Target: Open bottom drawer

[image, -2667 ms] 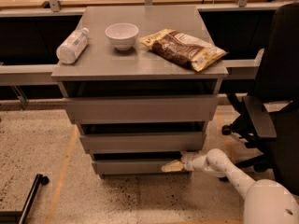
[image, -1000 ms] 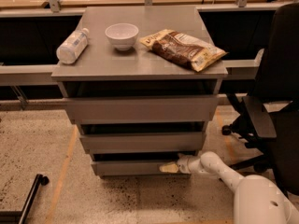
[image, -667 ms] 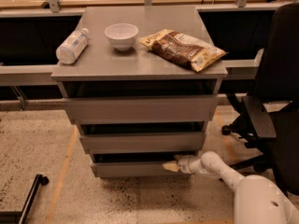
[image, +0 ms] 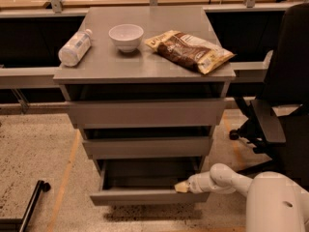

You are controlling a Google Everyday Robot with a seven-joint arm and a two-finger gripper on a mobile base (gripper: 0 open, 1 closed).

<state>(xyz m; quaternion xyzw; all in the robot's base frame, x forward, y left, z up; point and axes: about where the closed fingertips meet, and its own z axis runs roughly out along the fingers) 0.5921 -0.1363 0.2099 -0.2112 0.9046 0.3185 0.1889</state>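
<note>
The bottom drawer is the lowest and slimmest of three grey handleless drawers in the cabinet. It stands pulled out toward me, and its dark tray inside shows behind the flat front. My gripper, with a cream tip, sits at the top edge of the drawer front, right of its middle. My white arm reaches in from the lower right.
The middle drawer and top drawer are shut above. On the cabinet top lie a water bottle, a white bowl and a brown snack bag. A black office chair stands close at right. A black bar lies on the floor at lower left.
The bottom drawer has slid out toward me, showing its tray. My gripper has come forward with the drawer front.
</note>
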